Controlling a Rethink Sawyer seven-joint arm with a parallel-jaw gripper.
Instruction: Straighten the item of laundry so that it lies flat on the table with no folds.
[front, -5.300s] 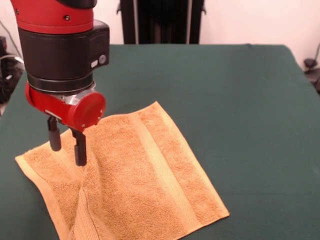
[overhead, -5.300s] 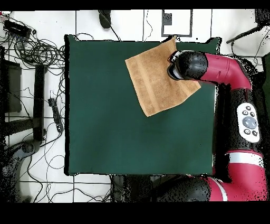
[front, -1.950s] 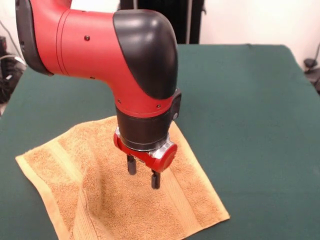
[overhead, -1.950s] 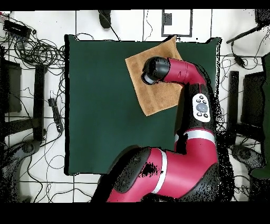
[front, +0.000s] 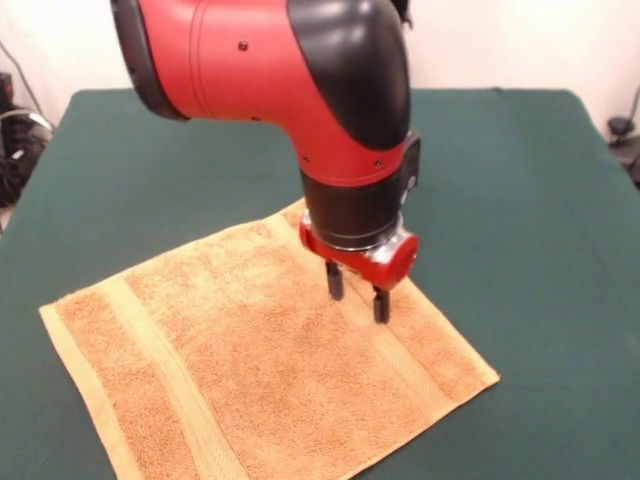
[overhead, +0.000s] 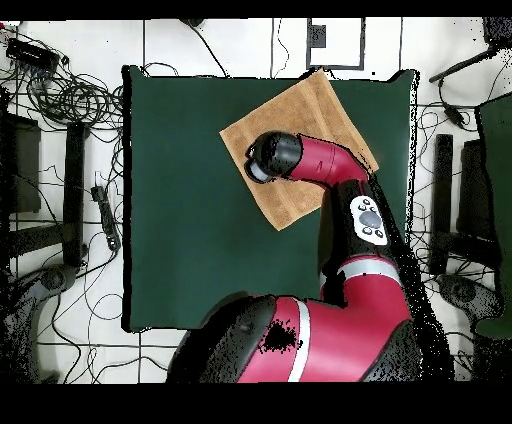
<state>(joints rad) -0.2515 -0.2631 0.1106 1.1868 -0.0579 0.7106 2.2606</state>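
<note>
Now the towel (front: 250, 370) is lying spread on the table (front: 520, 180), its earlier ridge at 7 o'clock gone, so flattening looks nearly done. Having moved toward 3 o'clock, the jaws (front: 357, 298) are hanging wide open and empty above the paler band.

Claw (front: 354, 294) downward, fingers wide open, arm bent.

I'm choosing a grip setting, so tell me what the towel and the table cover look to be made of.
The towel looks like soft terry cloth, orange-tan with a fuzzy looped pile; its paler bands look flat-woven and smoother. The table cover looks like dark green felt or a similar matte cloth, with no sheen or visible weave. The exact fibre of either cannot be told.
</note>
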